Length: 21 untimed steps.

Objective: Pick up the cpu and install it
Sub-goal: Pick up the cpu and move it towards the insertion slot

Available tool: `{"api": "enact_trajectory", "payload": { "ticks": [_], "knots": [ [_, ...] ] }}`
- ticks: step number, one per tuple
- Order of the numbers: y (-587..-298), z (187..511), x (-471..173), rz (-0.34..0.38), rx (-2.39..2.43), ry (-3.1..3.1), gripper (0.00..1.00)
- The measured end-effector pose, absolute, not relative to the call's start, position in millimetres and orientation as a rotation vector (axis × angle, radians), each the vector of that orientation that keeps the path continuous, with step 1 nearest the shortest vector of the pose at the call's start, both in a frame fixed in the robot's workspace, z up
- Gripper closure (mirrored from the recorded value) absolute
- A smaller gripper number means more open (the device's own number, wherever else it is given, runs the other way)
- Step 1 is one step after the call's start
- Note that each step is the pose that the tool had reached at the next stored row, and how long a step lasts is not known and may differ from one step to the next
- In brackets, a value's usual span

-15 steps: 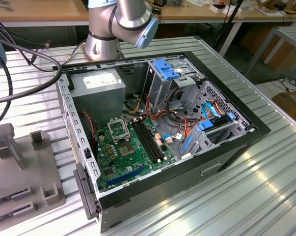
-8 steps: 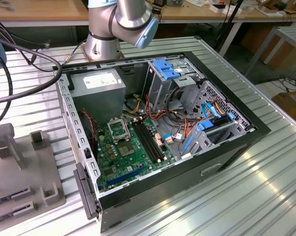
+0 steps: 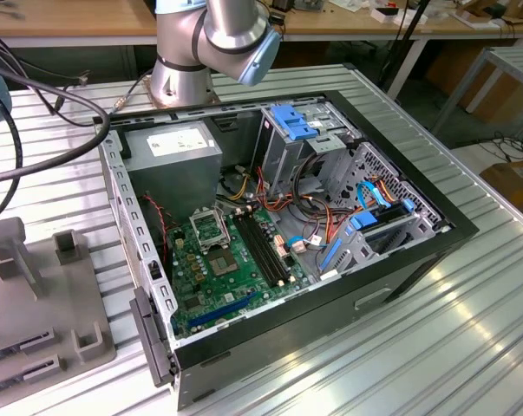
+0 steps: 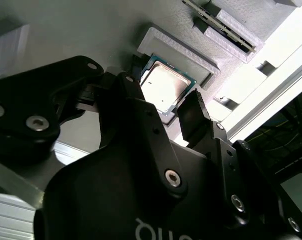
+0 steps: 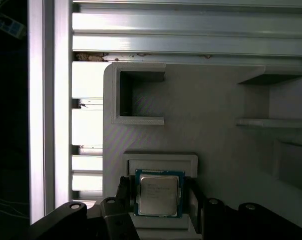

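Note:
The cpu is a small silvery square plate with a green edge, lying flat in a shallow recess of a grey printed holder. My gripper sits over it, one black finger against each of two opposite edges, shut on the cpu while it rests in the recess. In the exterior view the open computer case holds the green board with its silvery metal-framed socket; the arm rises behind the case.
The grey holder plate carries raised walls and pockets around the recess, and a slotted block with a thin board stands beside it. A ribbed aluminium table lies underneath. Cables, drive cages and a power supply crowd the case.

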<state>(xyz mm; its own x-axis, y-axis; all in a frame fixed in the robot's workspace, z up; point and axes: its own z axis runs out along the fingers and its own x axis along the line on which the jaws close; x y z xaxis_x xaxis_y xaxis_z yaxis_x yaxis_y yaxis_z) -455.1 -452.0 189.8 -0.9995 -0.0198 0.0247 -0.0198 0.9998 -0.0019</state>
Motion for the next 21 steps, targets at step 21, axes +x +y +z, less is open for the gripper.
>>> {"api": "enact_trajectory", "payload": {
  "ticks": [21],
  "knots": [
    [-452.0,191.6,-454.9,0.003,0.031,-3.117,0.53]
  ]
}}
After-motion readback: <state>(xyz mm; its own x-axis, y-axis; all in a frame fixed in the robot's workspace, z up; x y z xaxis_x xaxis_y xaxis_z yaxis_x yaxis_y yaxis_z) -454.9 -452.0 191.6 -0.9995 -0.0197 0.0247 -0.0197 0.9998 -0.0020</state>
